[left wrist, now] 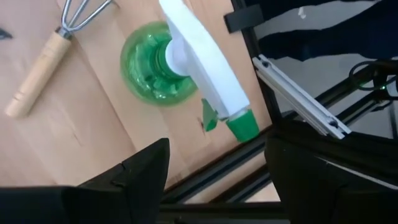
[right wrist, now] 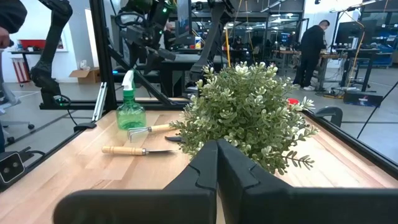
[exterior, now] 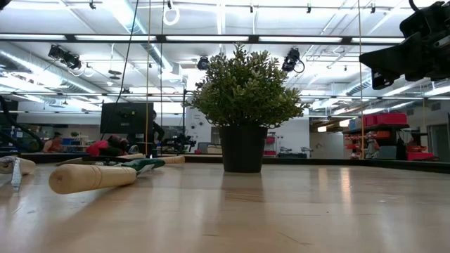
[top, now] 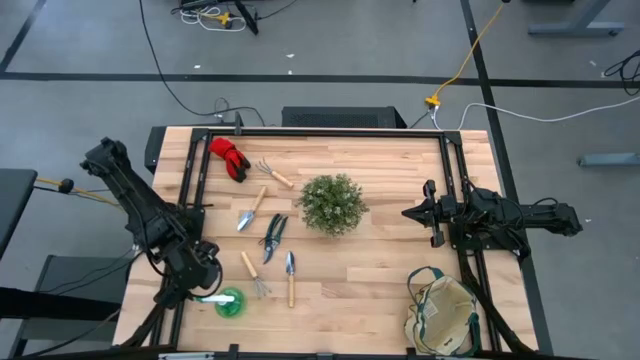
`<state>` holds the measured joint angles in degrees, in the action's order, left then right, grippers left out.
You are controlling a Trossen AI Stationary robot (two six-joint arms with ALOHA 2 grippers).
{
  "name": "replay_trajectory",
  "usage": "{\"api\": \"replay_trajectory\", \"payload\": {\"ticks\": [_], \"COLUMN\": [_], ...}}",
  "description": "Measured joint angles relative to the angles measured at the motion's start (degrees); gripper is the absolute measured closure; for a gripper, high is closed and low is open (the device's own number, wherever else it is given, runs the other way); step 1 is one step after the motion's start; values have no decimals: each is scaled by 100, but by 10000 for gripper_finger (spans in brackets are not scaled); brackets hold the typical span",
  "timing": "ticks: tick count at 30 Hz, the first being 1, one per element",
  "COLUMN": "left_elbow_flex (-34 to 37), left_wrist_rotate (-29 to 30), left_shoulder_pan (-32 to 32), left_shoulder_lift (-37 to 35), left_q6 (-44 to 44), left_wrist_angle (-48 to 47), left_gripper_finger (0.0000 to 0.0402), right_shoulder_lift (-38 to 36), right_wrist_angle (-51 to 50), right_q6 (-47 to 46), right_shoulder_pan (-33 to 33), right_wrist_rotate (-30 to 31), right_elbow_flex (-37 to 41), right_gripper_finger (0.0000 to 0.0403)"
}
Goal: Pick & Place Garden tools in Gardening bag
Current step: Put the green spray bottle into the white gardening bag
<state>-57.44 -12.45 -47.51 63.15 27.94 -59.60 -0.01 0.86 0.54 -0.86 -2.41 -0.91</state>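
**Left pincer lining up on the spray bottle**

I am holding the left pincer (left wrist: 211, 180) above the green spray bottle (left wrist: 155, 65), its two fingers spread wide, nothing between them. The bottle is standing upright just ahead of the fingertips, close to the table's edge rail, with its white trigger head (left wrist: 202, 59) pointing out toward that rail. A small hand rake (left wrist: 46, 62) is lying just beyond the bottle, apart from it.

I am judging the bottle to be light, thin plastic: smooth, rounded and likely to slip or squash if I squeeze the belly. The narrow neck under the white head looks like the firmest place to close on, since the head would stop it sliding down. Being tall and light, it may tip if one finger touches first.

The right pincer (right wrist: 216, 165) is waiting with fingers pressed together, facing the potted plant (right wrist: 249, 115). The bag (top: 440, 310) is sitting at the near right corner, well apart from the left pincer.
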Motion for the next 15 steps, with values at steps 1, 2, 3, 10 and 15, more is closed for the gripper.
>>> {"api": "replay_trajectory", "payload": {"ticks": [1,2,3,10,15], "left_elbow_flex": [-84,-188,-289,-803,-839], "left_wrist_rotate": [13,28,64,233,230], "left_shoulder_pan": [0,0,0,-54,-244], "left_shoulder_lift": [26,56,89,349,535], "left_q6": [0,2,12,301,595], "left_wrist_angle": [-97,-191,-273,-713,-738], "left_gripper_finger": [129,129,129,129,129], "right_shoulder_lift": [0,0,0,0,0], "right_wrist_angle": [-2,-1,-2,-2,-1], "right_q6": [2,0,0,1,0], "right_shoulder_pan": [1,0,2,1,0], "right_wrist_rotate": [-1,1,2,0,2], "right_elbow_flex": [2,1,1,1,2], "right_gripper_finger": [392,392,392,392,392]}}
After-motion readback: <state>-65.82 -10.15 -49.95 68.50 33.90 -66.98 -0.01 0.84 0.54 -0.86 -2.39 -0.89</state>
